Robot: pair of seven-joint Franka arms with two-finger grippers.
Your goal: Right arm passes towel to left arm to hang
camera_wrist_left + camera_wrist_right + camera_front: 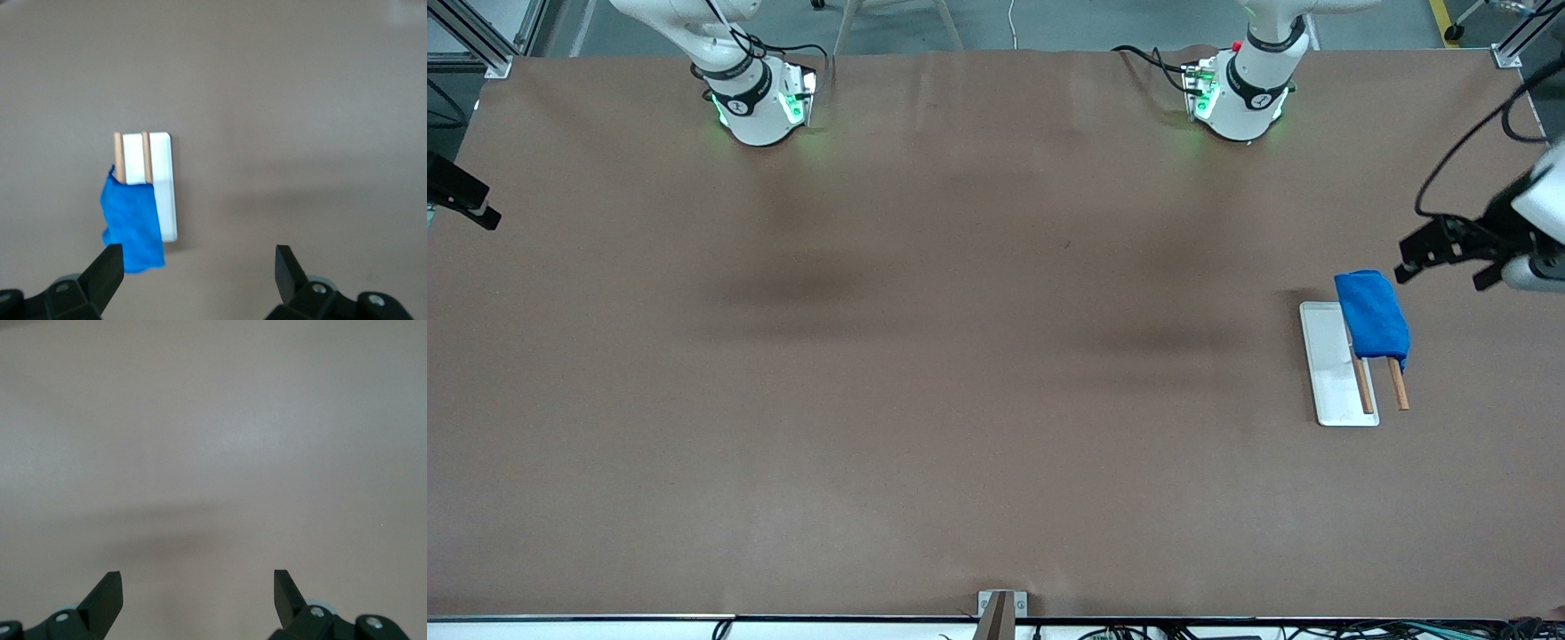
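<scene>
Towel [1372, 316] draped over rods [1380, 384] of white tray [1329, 373], right of frame, left gripper [1445, 258] at right edge, spread wide, empty, right gripper [198, 593] likewise spread, empty, over bare table [925, 356].

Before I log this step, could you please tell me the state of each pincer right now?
Left pincer: open, holding nothing, up beside the blue towel draped on the rack.
Right pincer: open, holding nothing, over bare table.
</scene>
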